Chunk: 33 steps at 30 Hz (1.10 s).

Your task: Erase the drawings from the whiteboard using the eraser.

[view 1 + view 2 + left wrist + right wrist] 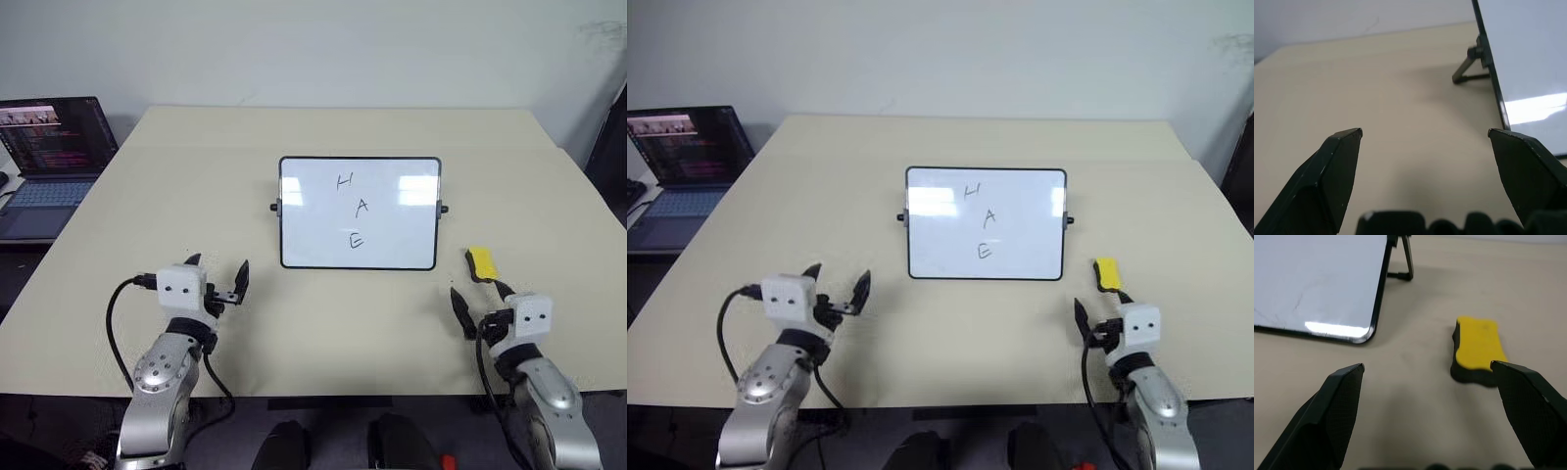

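Nearest the robot, the left end effector point(217, 271) hovers over the counter point(323, 323) with its fingers spread wide and nothing between them. The right end effector point(477, 305) is likewise wide open and empty, pointing forward and level.

Just ahead of the right end effector lies the eraser point(480, 262), flat on the counter with its yellow face up and dark pad down. In the right wrist view it sits off centre, close to one fingertip rather than midway between the two.

Farther on, the whiteboard point(359, 212) stands propped on its side legs near the counter's middle, apart from the eraser. The drawings point(353, 209) are intact: H, A and E run down the board in a slanting column. A laptop point(49, 157) stands well apart at the far left.

Assessment: the step in hand is picking up the eraser, and no erasing is done.

- The right end effector should shift sideways until the eraser is centred between the fingers.
- It should close across the short sides, leaving the pad free to meet the board.
- The propped board may tip or slide under pressure, so the left end effector could steady its frame.
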Available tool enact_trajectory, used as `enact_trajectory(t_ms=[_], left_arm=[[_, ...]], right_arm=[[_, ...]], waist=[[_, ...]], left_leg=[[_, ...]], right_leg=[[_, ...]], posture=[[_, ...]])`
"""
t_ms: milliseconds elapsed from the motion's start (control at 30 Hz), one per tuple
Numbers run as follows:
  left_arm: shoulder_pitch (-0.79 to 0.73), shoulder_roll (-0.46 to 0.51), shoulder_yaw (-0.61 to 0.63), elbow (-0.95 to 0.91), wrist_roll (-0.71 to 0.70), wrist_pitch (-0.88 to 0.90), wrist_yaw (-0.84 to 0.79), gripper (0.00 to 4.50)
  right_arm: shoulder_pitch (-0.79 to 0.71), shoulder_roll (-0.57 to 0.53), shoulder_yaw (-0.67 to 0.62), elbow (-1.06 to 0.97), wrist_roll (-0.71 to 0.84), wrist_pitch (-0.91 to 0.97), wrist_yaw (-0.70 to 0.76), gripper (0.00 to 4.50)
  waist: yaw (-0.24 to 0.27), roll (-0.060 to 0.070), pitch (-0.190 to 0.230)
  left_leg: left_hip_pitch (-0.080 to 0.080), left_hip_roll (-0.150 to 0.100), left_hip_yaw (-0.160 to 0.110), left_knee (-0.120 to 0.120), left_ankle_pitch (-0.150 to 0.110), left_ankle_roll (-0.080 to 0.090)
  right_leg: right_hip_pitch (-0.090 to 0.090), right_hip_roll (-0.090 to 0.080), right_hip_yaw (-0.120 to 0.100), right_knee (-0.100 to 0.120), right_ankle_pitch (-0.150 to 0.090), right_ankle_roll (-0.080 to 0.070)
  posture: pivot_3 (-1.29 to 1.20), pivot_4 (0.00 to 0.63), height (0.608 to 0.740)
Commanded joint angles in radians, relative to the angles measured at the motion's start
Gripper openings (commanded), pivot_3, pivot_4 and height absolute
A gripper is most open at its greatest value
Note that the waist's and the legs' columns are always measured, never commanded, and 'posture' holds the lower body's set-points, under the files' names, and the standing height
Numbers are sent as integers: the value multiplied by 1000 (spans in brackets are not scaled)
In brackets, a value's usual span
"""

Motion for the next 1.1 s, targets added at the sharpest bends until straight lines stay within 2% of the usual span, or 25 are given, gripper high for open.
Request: enact_trajectory(t_ms=[33, 133, 267, 333, 500, 633, 733, 833, 1100], left_arm=[[-10, -11, -41, -53, -25, -22, -43, 4500], [-5, -14, -53, -8, 20, -73, -34, 4500], [-4, 9, -39, -4, -17, -50, -74, 4500], [-12, 42, -33, -2, -35, -73, -128, 4500], [-80, 150, 45, 26, -120, -66, -247, 4500], [-126, 252, 50, 13, -219, -2, -397, 4500], [-196, 334, 7, 13, -295, 78, -534, 4500], [-304, 392, -65, 22, -311, 124, -638, 4500], [-454, 453, -152, 45, -321, 168, -795, 4500]], right_arm=[[10, -30, 14, -44, 9, 99, 15, 4454], [13, -42, 25, -57, 2, 116, 23, 4454], [-9, -58, 8, -160, 23, 116, 31, 4454], [-19, -52, -4, -183, 32, 130, 14, 4454], [-65, -40, 67, -202, 10, 153, 14, 4454], [-111, -31, 109, -193, 0, 184, 7, 4454], [-140, -42, 78, -216, 49, 238, 17, 4454], [-162, -55, -21, -238, 131, 306, 5, 4454], [-307, -157, -135, -220, 216, 586, -53, 4454]], waist=[[0, 0, 0], [1, 0, 0], [-3, 1, 0], [-2, 1, 0], [-1, 1, 0], [-3, 1, 0], [-2, 1, 0], [3, 1, 0], [-23, 1, 1]], left_leg=[[0, 0, 0, 0, 0, 0], [1, 0, 0, 0, 0, 0], [1, 0, 0, -1, 0, 0], [1, 0, 0, -1, 0, 0], [0, 0, -1, -1, 0, 0], [1, 0, 0, -1, 0, 0], [-1, 0, 0, -1, 0, 0], [-1, -1, -1, -1, 0, 0], [0, 0, 0, -2, 0, 0]], right_leg=[[0, 0, 0, 0, 0, 0], [2, 0, -1, 0, 0, 0], [0, 0, 0, 0, 0, 0], [0, 1, 0, 0, 0, 0], [0, 1, -1, 0, 0, 0], [0, 1, -1, 0, 0, 0], [-1, 1, -1, -1, 0, 0], [0, 1, -2, -1, 0, 0], [-1, 2, -1, -1, 0, 0]], posture=[[0, 150, 740], [0, 150, 740], [0, 150, 740], [0, 150, 740], [0, 150, 740], [0, 150, 740], [0, 150, 740], [0, 150, 740], [0, 150, 740]])
